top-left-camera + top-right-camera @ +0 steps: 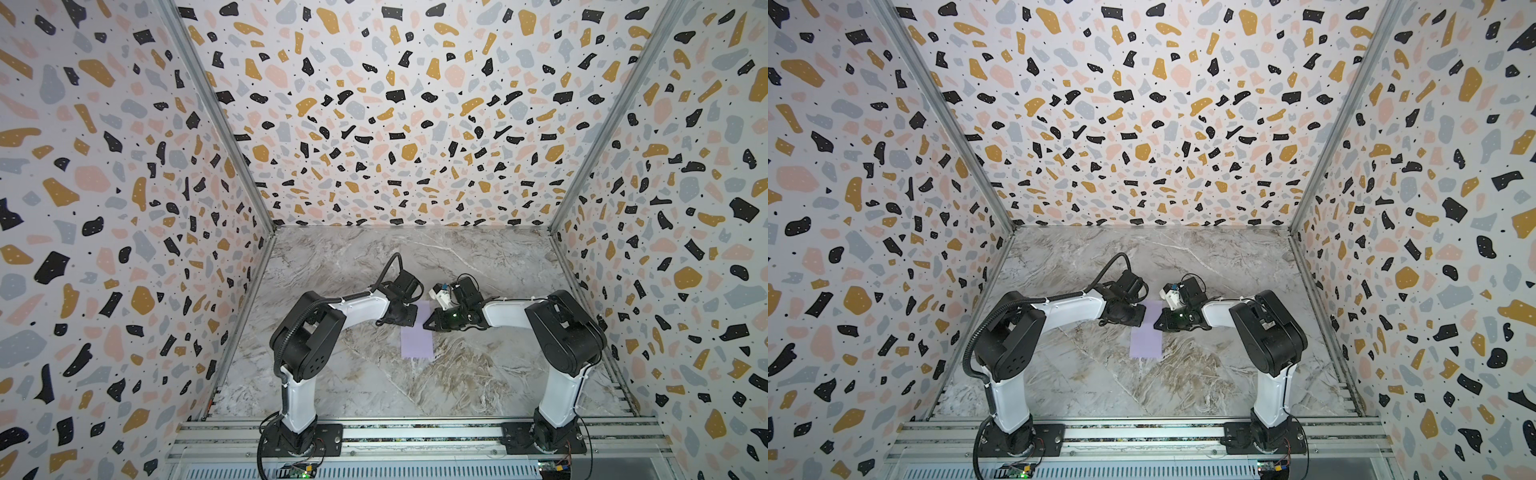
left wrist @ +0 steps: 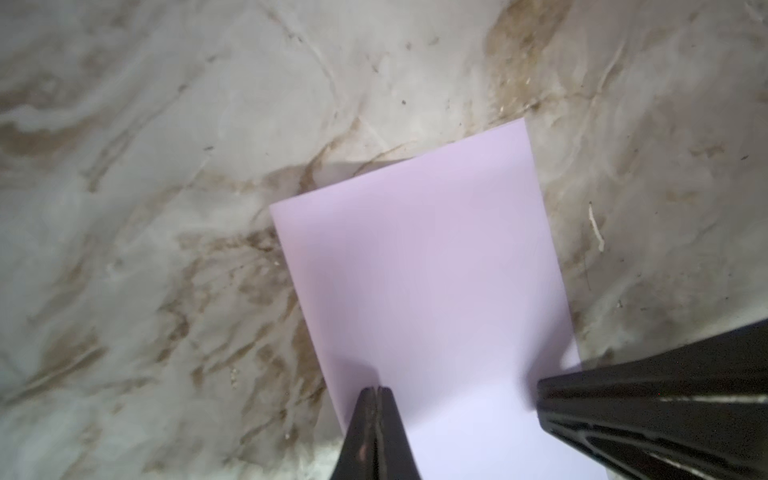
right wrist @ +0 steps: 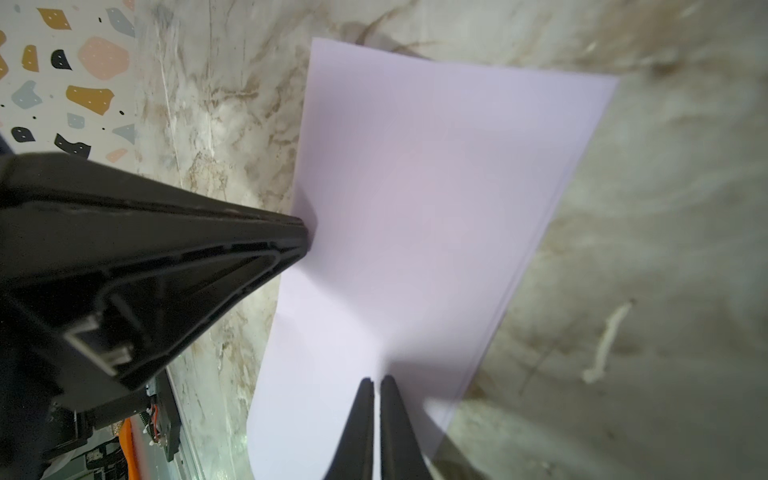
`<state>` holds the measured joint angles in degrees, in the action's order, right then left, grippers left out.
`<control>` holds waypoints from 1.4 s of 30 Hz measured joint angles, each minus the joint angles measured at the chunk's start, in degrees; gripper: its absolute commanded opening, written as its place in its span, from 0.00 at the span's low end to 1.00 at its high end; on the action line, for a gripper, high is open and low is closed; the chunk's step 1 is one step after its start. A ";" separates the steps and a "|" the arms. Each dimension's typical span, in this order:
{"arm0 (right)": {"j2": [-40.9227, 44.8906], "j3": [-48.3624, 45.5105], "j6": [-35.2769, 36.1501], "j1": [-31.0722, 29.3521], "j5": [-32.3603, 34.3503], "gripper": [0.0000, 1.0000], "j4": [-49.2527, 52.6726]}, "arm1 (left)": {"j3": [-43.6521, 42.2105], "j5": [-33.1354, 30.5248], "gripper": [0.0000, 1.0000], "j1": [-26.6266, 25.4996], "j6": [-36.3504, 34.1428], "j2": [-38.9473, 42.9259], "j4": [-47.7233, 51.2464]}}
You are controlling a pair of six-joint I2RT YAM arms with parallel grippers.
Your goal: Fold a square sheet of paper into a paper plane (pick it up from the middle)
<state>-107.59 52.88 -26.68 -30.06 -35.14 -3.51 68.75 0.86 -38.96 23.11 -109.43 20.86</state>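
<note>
- The lilac sheet of paper (image 1: 417, 343) lay on the marble tabletop (image 1: 332, 374) between the two arms, a rectangle longer than wide in both top views.
- Layered edges along one long side, seen in the right wrist view, showed it folded double.
- The left gripper (image 2: 376, 390) had its jaws pressed together, tip on the sheet near its left long edge.
- The right gripper (image 3: 377, 380) showed only a thin slit between its jaws, tip on the sheet near the opposite edge.
- Whether either pinched paper could not be told.
</note>
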 measured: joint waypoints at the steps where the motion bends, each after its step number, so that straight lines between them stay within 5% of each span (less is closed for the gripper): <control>1: 0.00 0.02 0.00 0.00 0.00 0.09 0.02 | -0.02 -0.04 0.00 0.00 0.02 0.00 0.00; 42: -2.78 7.72 -0.57 1.62 2.93 0.11 7.04 | -0.17 -4.09 0.00 0.76 -3.06 2.80 3.34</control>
<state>-110.37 60.60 -27.24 -28.45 -32.21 3.53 68.58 -3.22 -38.20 20.05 -106.63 24.21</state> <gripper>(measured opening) 0.105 0.047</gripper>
